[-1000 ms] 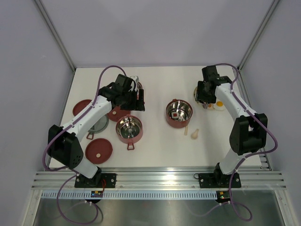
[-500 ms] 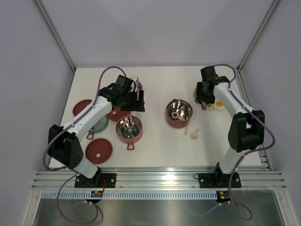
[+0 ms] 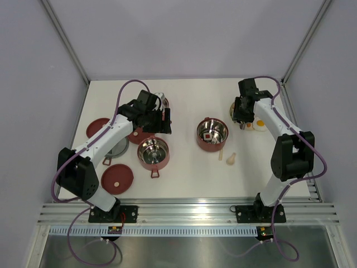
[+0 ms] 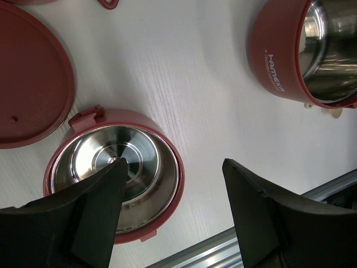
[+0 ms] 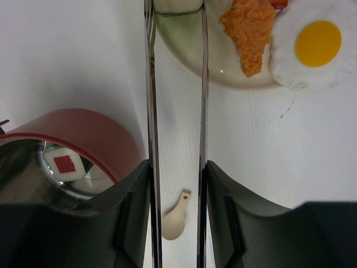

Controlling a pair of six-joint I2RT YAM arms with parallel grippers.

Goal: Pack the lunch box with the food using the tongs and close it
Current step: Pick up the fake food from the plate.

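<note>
Nearest the arm bases, on the left part of the table [image 3: 184, 178], a dark-red lid [image 3: 117, 179] lies flat. Just beyond it stands an empty bowl [image 3: 153, 152] of the lunch box, steel inside showing, with a grey lid [image 3: 118, 147] to its left. In the left wrist view this bowl sits below the left gripper [image 4: 174, 215], whose fingers [image 4: 95, 212] stand spread with nothing between them.

Toward the middle of the table a small cream spoon [image 3: 230, 159] lies, and just beyond it a second bowl [image 3: 212, 134] holds a white piece with a red square [image 3: 207, 136] on it. In the right wrist view that piece shows inside the bowl's rim at the left.

Farther back on the left, a second dark-red lid [image 3: 97, 127] lies near the left edge, and a third bowl [image 3: 139, 134] is mostly hidden under the left arm.

Near the right edge, the right gripper [image 5: 177, 192] is pinching the tongs [image 5: 175, 100], its fingers pressed on both silver arms. The tongs reach out over the rim of a cream plate [image 5: 223, 72], and their tips close on a pale piece of food [image 5: 177, 5] at the top of that view. Beside it on the plate lie an orange crumbed piece [image 5: 249, 30] and a fried egg [image 5: 315, 47].
</note>
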